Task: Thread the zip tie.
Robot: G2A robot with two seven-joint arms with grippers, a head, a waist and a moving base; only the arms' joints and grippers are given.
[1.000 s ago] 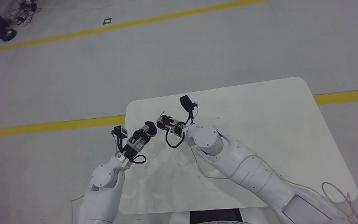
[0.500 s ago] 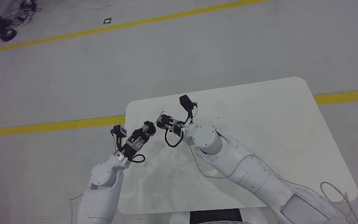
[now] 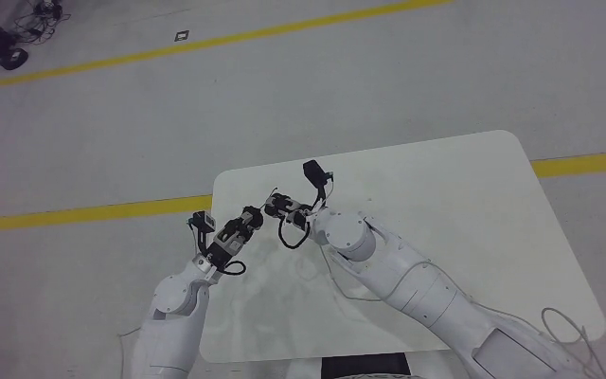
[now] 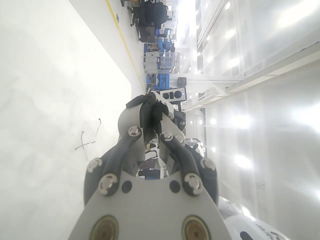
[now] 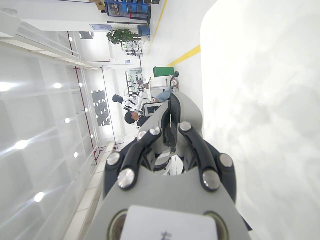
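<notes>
Meeting tip to tip left of centre in the top view, both arms bent inward over the table [image 3: 426,189], right gripper [image 3: 274,203] pinched shut on the black zip tie [image 5: 172,82], left gripper [image 3: 252,215] closed too, its hold unclear, spare ties [image 4: 85,141] lying on the table.

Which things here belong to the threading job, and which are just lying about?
In the job:
zip tie
right claw, shut on it
left claw, shut on it, tip to tip with the right

Lying about:
loose zip ties on the table
</notes>
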